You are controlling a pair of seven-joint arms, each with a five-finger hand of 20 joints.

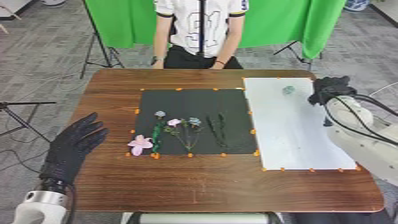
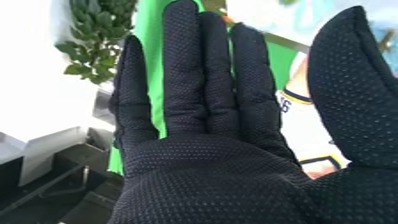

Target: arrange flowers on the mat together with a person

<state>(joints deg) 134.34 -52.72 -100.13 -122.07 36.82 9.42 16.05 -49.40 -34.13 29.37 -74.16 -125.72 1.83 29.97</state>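
Note:
In the head view my left hand is open at the table's left edge, left of the black mat. My right hand stands by the far right corner of the white sheet; in the right wrist view this right hand is open with straight fingers and holds nothing. On the mat lie a pink flower at the near left corner, a blue flower with a green stem, a small pink flower, another blue flower and dark green stems. A small green sprig lies on the white sheet.
The brown table carries mat and sheet, with orange clips or tape bits along their edges. A person sits at the far side, hands low at the table's far edge. A green cloth hangs behind.

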